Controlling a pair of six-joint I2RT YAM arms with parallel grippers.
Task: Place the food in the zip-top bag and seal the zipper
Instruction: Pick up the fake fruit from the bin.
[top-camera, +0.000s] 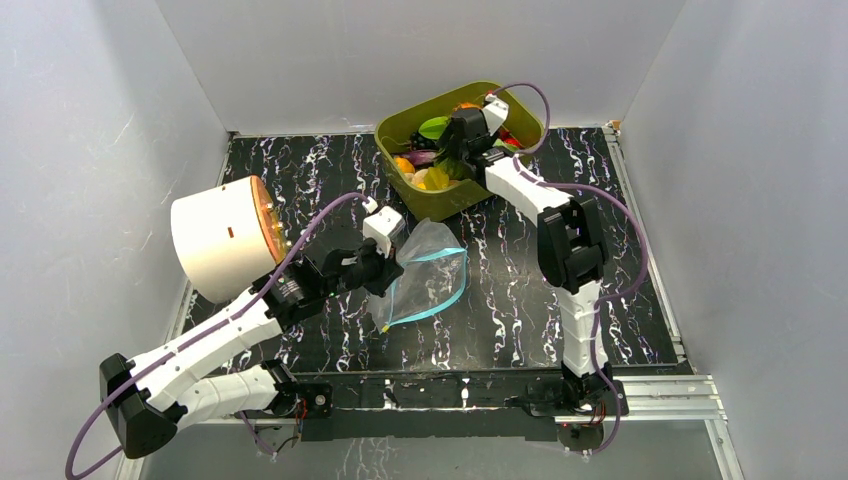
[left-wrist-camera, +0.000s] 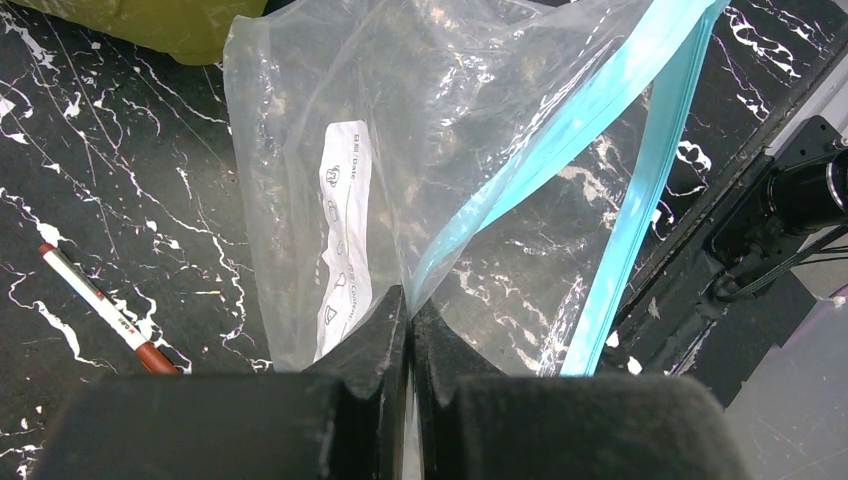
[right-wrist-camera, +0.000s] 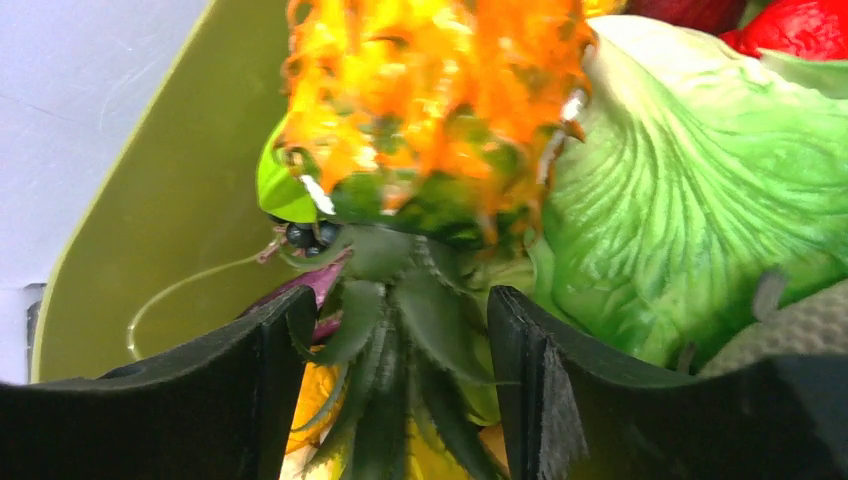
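Top external view, starting at the near edge: the left arm swings in from the near-left corner, and the left pincer (top-camera: 385, 272) is at the left side of the zip-top bag (top-camera: 435, 270). The bag lies about mid-surface (top-camera: 520, 300), a little left of centre.

Over to the left wrist view: those fingers are pressed tight together, pinching the bag's rim right where the light-blue zipper (left-wrist-camera: 560, 140) comes down to the tips. The two blue strips spread apart from the upper right, so the mouth gapes. A white printed label (left-wrist-camera: 345, 240) shows on the clear plastic, and a white pen (left-wrist-camera: 100, 308) lies on the black marbled top just beside the bag.

Further out, at the left edge, stands a white drum-shaped object (top-camera: 215, 240) with an orange face.

Now the far edge, right of centre: the olive-green tub (top-camera: 455, 198) holds the food, and the right arm dips into it.

Right wrist view: the right pincer (right-wrist-camera: 400, 302) is spread, its fingers either side of the green leaves of the orange pineapple (right-wrist-camera: 440, 90). I cannot tell whether they touch the leaves. A pale-green cabbage (right-wrist-camera: 700, 190) sits against the pineapple.
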